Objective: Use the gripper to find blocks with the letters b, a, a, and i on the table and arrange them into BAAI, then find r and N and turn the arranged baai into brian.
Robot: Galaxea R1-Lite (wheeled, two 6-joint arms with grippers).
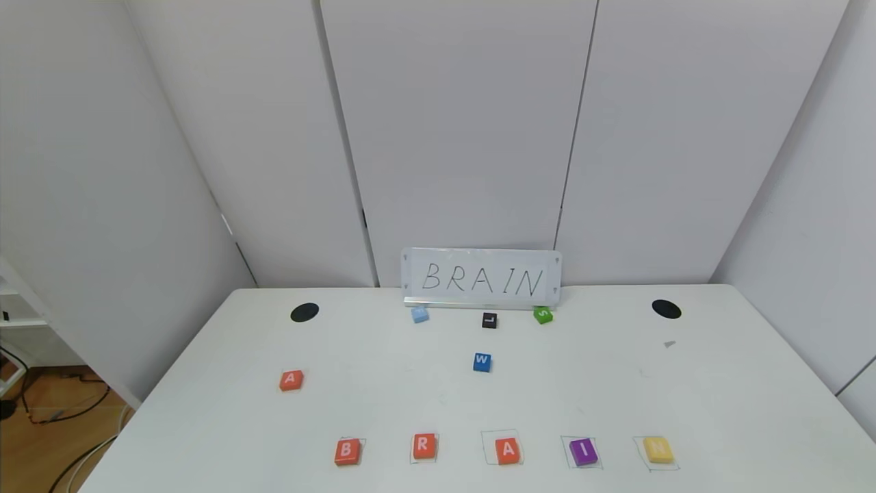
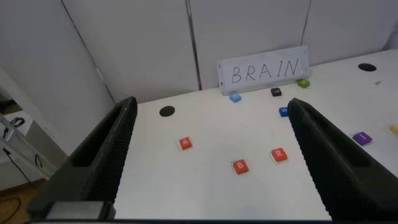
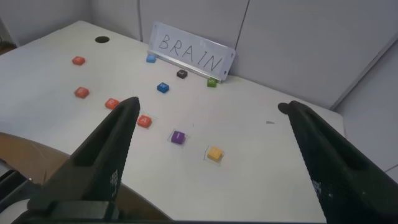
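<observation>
Head view is showing five tiles sitting in a row along the near edge of the table point(image 1: 718, 383), each in or on a pen-drawn square: B point(image 1: 347, 452), the r point(image 1: 423, 446), A point(image 1: 507, 450), I point(image 1: 582, 452) and the N point(image 1: 658, 450). They are spelling BRAIN, matching the handwritten sign point(image 1: 481, 279) leaning against the back wall. I am seeing the second A point(image 1: 291, 380) lying alone, well apart from the row, farther back and to the left.

No arm is appearing in the head view. I am reading the left gripper point(image 2: 211, 155) from its wrist camera: it is hanging above the table's left side with jaws released and spread wide, grasping nothing. Between its jaws I am seeing the lone A point(image 2: 185, 143), B point(image 2: 240, 166) and the r point(image 2: 279, 155); I point(image 2: 362, 138) is lying beyond the far jaw. The right gripper point(image 3: 211, 155) is likewise hanging high off the table's right front corner, jaws released and empty. Between its jaws are lying I point(image 3: 178, 137) and the N point(image 3: 214, 154), with the row's A point(image 3: 144, 121) just beside the near jaw.

Farther back, a blue W tile point(image 1: 482, 362) is sitting mid-table. Just before the sign I am noting a light blue tile point(image 1: 419, 314), a black tile point(image 1: 489, 320) and a green S tile point(image 1: 543, 315). Two black holes point(image 1: 304, 312) are marking the rear corners.
</observation>
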